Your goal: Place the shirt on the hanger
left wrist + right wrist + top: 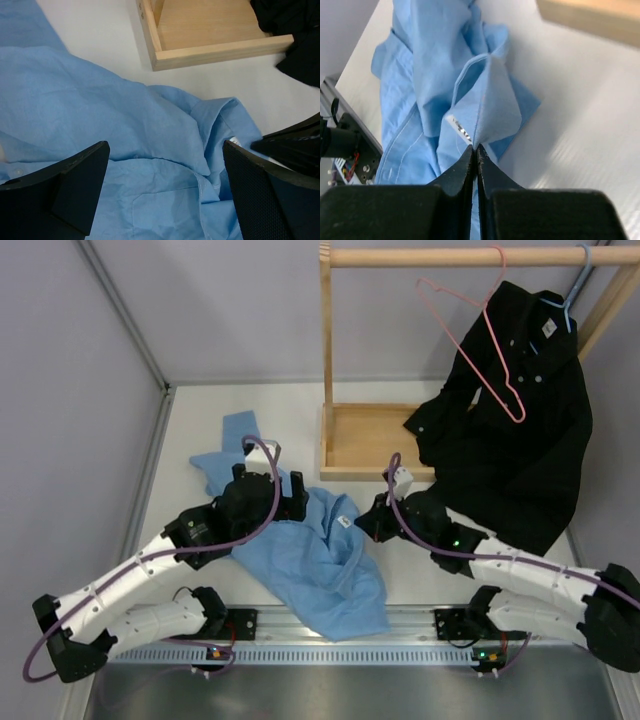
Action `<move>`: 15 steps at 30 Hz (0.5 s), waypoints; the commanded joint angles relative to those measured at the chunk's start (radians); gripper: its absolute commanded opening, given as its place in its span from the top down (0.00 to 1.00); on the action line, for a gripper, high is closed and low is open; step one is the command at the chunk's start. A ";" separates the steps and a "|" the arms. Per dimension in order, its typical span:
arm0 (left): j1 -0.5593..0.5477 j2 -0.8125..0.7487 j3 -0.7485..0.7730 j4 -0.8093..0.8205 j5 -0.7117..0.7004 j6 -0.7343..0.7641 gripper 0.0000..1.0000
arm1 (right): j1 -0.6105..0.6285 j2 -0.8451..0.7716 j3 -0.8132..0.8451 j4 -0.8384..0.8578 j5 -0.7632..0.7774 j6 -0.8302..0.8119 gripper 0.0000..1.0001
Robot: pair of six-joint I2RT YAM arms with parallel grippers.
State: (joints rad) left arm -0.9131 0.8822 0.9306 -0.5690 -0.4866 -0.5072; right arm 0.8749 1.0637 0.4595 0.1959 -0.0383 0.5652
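- Early stage, by the look of it: nothing threaded yet onto the hanger (pixel 487 335), hooked bare on the wooden rail (pixel 450 257) at the back right.
- Crumpled on the table (pixel 430 575) near the front edge, between the two arms: the shirt (pixel 320 570), well apart from that hanger.
- Done so far: a pinch by the right claw (pixel 476 149), jaws closed tight on a fold of cloth at the collar, just beside the small label (pixel 460 129).
- Above the shirt's body, the left claw (pixel 165 147), spread wide and gripping nothing.
- Left to do, as judged: lifting the garment, opening the neck, reaching the hanger, feeding both shoulders over the wire.
- Around: a black shirt (pixel 510 440) on a pale blue hanger (pixel 572 295) on the same rail, overlapping the pink wire in the overhead view; below it, a wooden tray base (pixel 370 440).
- In the way, probably: that black cloth crowding the hanger, plus the rack's upright post (pixel 325 350) between shirt and rail.
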 commanded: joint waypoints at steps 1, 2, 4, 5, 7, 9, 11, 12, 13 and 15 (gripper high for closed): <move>0.003 0.041 0.068 0.093 0.106 0.117 0.02 | -0.005 -0.111 0.129 -0.260 0.150 -0.135 1.00; 0.003 0.056 0.092 0.121 0.133 0.137 0.02 | -0.004 -0.126 0.187 -0.379 0.158 -0.152 1.00; 0.002 0.106 0.118 0.150 0.210 0.186 0.02 | -0.005 -0.157 0.247 -0.494 0.196 -0.189 1.00; 0.002 0.142 0.144 0.182 0.238 0.205 0.02 | -0.005 -0.174 0.304 -0.598 0.208 -0.198 1.00; 0.002 0.175 0.162 0.227 0.291 0.260 0.02 | -0.007 -0.189 0.355 -0.686 0.233 -0.223 1.00; 0.000 0.214 0.165 0.306 0.371 0.301 0.02 | -0.005 -0.217 0.419 -0.798 0.282 -0.226 1.00; 0.000 0.241 0.175 0.328 0.411 0.329 0.02 | -0.007 -0.237 0.465 -0.849 0.320 -0.225 1.00; 0.000 0.267 0.183 0.334 0.424 0.331 0.02 | -0.007 -0.249 0.482 -0.872 0.348 -0.226 1.00; -0.003 0.280 0.197 0.343 0.442 0.326 0.02 | -0.005 -0.252 0.496 -0.916 0.363 -0.231 1.00; -0.016 0.316 0.208 0.356 0.470 0.325 0.05 | -0.008 -0.252 0.537 -0.950 0.389 -0.243 1.00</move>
State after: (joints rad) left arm -0.9165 1.1667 1.0855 -0.3206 -0.1123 -0.2276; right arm 0.8749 0.8261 0.9180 -0.5911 0.2508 0.3592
